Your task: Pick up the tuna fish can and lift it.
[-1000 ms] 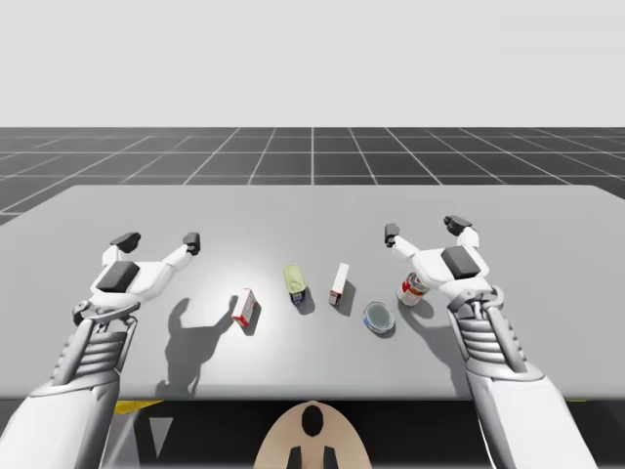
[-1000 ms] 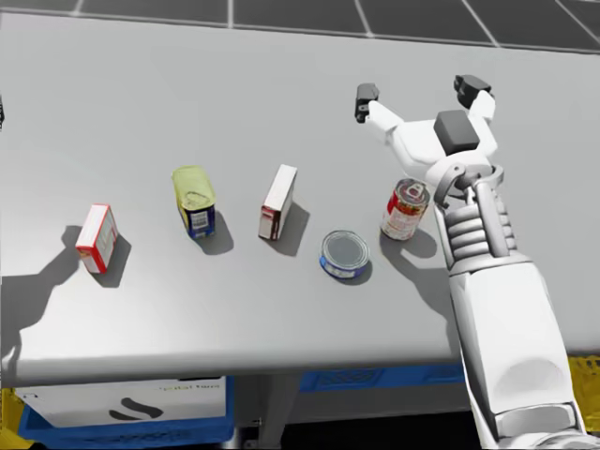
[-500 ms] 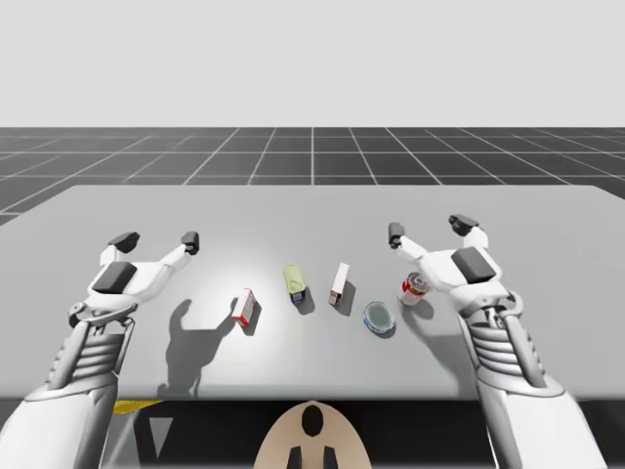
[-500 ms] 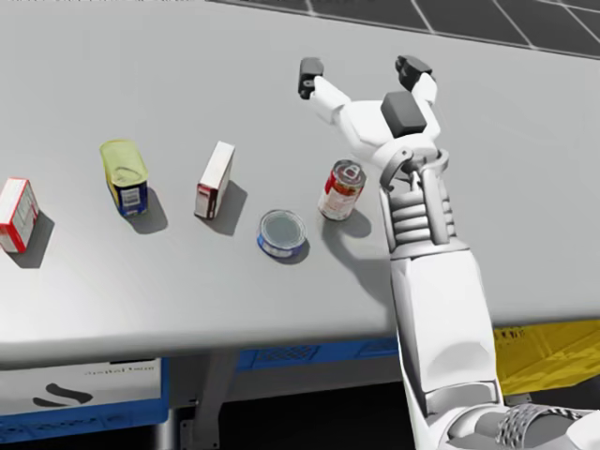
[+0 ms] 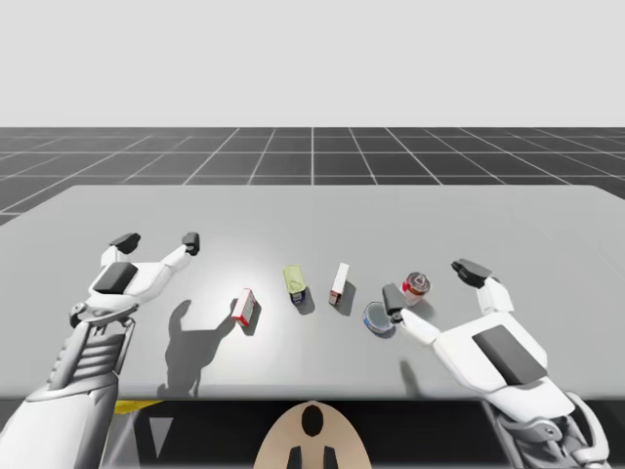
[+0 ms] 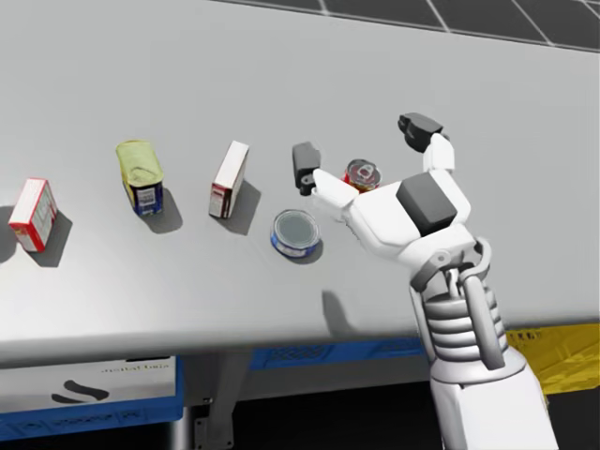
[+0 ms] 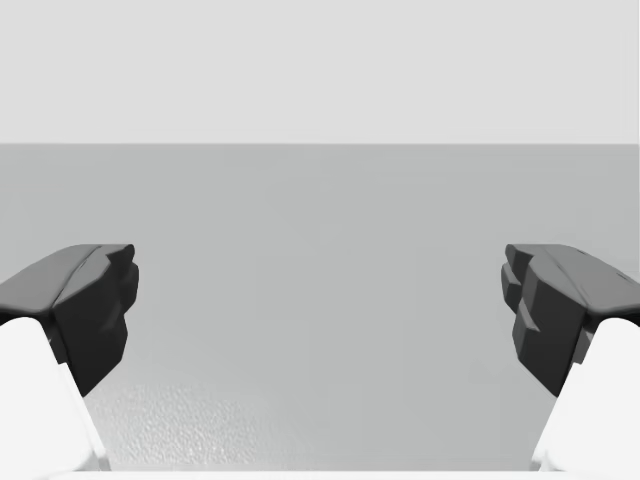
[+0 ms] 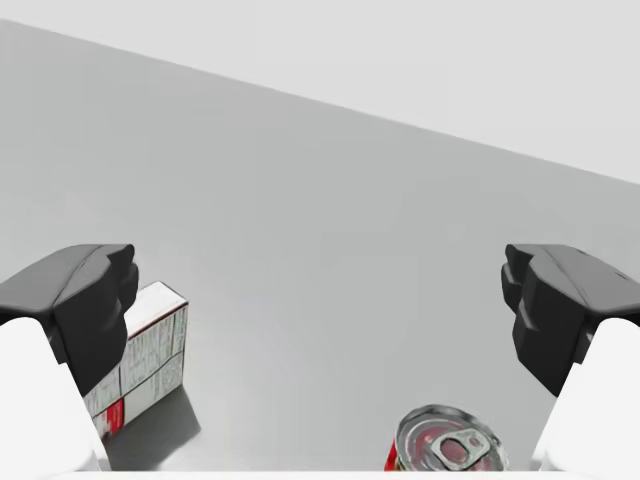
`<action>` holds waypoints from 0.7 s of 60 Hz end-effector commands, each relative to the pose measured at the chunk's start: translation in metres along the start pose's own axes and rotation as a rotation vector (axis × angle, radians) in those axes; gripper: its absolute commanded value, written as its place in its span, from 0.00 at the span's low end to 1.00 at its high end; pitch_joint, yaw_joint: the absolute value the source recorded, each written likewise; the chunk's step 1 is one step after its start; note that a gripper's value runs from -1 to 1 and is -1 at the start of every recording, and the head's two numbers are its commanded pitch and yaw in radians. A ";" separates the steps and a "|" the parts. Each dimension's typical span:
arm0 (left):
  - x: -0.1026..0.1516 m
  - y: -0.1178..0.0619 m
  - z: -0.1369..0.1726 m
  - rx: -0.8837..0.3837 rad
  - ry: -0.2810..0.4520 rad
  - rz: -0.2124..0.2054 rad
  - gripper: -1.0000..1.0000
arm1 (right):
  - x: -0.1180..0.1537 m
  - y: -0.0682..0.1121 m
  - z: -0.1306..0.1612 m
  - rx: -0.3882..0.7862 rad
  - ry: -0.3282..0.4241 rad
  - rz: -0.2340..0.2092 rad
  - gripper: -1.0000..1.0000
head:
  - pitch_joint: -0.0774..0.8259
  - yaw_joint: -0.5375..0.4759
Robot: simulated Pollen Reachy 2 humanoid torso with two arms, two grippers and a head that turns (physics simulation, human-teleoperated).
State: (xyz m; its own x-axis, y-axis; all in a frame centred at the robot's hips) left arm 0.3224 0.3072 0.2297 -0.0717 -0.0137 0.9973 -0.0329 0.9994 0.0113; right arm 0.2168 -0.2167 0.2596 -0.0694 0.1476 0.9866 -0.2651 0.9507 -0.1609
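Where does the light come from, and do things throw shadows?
High view: a bright patch lies on the table, and my left gripper casts a dark shadow to its right. Head view: the yellow can and the white box each throw a soft shadow to their right, so the light likely comes from the left.

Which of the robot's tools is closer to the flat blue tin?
Right. The right tool hovers close beside the flat blue tin; the left tool is far off at the table's other side.
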 end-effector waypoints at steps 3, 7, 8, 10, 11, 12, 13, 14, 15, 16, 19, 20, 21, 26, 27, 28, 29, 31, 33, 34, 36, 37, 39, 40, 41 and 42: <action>-0.002 -0.001 -0.001 -0.002 0.007 -0.004 0.00 | -0.030 0.017 0.023 0.074 0.070 -0.009 0.00 | 0.93 0.27; -0.002 -0.001 -0.001 -0.002 0.008 -0.006 0.00 | -0.044 0.022 0.023 0.107 0.097 -0.040 0.00 | 0.93 0.27; -0.002 -0.001 -0.001 -0.002 0.009 -0.007 0.00 | -0.047 0.023 0.023 0.111 0.103 -0.044 0.00 | 0.93 0.27; -0.003 -0.001 -0.001 -0.003 0.010 -0.007 0.00 | -0.057 0.026 0.022 0.119 0.120 -0.047 0.00 | 0.93 0.27; -0.003 -0.001 -0.001 -0.003 0.010 -0.008 0.00 | -0.060 0.026 0.021 0.121 0.125 -0.049 0.00 | 0.93 0.27; -0.003 -0.001 -0.001 -0.003 0.010 -0.008 0.00 | -0.062 0.027 0.021 0.123 0.131 -0.053 0.00 | 0.93 0.27; -0.003 -0.001 -0.001 -0.003 0.010 -0.009 0.00 | -0.065 0.028 0.021 0.125 0.137 -0.055 0.00 | 0.93 0.27; -0.003 -0.001 -0.001 -0.004 0.011 -0.009 0.00 | -0.071 0.030 0.019 0.134 0.152 -0.060 0.00 | 0.93 0.27; -0.003 -0.001 -0.001 -0.004 0.012 -0.009 0.00 | -0.073 0.031 0.018 0.133 0.156 -0.063 0.00 | 0.93 0.27; -0.003 -0.001 -0.001 -0.004 0.012 -0.010 0.00 | -0.075 0.031 0.017 0.134 0.157 -0.063 0.00 | 0.93 0.27; -0.004 -0.002 -0.001 -0.004 0.013 -0.011 0.00 | -0.083 0.033 0.014 0.135 0.173 -0.065 0.00 | 0.93 0.27; -0.004 -0.002 -0.001 -0.004 0.014 -0.011 0.00 | -0.086 0.033 0.012 0.139 0.182 -0.067 0.00 | 0.93 0.27; -0.004 -0.002 -0.002 -0.004 0.014 -0.012 0.00 | -0.089 0.034 0.010 0.141 0.189 -0.070 0.00 | 0.93 0.27; -0.004 -0.002 -0.002 -0.005 0.016 -0.013 0.00 | -0.097 0.035 0.003 0.144 0.219 -0.086 0.00 | 0.93 0.27; -0.004 -0.002 -0.002 -0.005 0.016 -0.013 0.00 | -0.098 0.035 0.001 0.144 0.223 -0.087 0.00 | 0.93 0.27; -0.004 -0.002 -0.002 -0.005 0.016 -0.014 0.00 | -0.100 0.035 -0.001 0.145 0.232 -0.092 0.00 | 0.93 0.28; -0.004 -0.002 -0.002 -0.005 0.017 -0.014 0.00 | -0.101 0.035 -0.002 0.145 0.237 -0.097 0.00 | 0.93 0.28; -0.004 -0.002 -0.002 -0.006 0.018 -0.015 0.00 | -0.103 0.036 -0.006 0.147 0.249 -0.099 0.00 | 0.94 0.28; -0.005 -0.002 -0.002 -0.006 0.018 -0.015 0.00 | -0.106 0.036 -0.010 0.146 0.265 -0.104 0.00 | 0.94 0.28; -0.005 -0.002 -0.002 -0.006 0.018 -0.015 0.00 | -0.108 0.036 -0.012 0.145 0.271 -0.108 0.00 | 0.94 0.27; -0.005 -0.002 -0.002 -0.006 0.018 -0.015 0.00 | -0.110 0.036 -0.016 0.143 0.282 -0.110 0.00 | 0.93 0.28; -0.005 -0.002 -0.002 -0.006 0.018 -0.015 0.00 | -0.111 0.036 -0.017 0.143 0.286 -0.110 0.00 | 0.93 0.28; -0.004 -0.002 -0.002 -0.006 0.018 -0.015 0.00 | -0.113 0.036 -0.022 0.141 0.299 -0.116 0.00 | 0.93 0.28; -0.005 -0.002 -0.002 -0.006 0.019 -0.015 0.00 | -0.114 0.036 -0.023 0.142 0.302 -0.118 0.00 | 0.93 0.28; -0.005 -0.002 -0.002 -0.006 0.019 -0.015 0.00 | -0.114 0.036 -0.024 0.142 0.305 -0.120 0.00 | 0.93 0.28; -0.005 -0.002 -0.002 -0.006 0.019 -0.015 0.00 | -0.115 0.036 -0.026 0.142 0.308 -0.121 0.00 | 0.93 0.28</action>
State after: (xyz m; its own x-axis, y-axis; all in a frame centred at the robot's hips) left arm 0.3245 0.3050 0.2255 -0.0539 -0.0269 0.9982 -0.0282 0.9993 0.0254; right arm 0.2266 -0.2004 0.1512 0.2138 0.1604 0.9636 -0.3939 0.9168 -0.0652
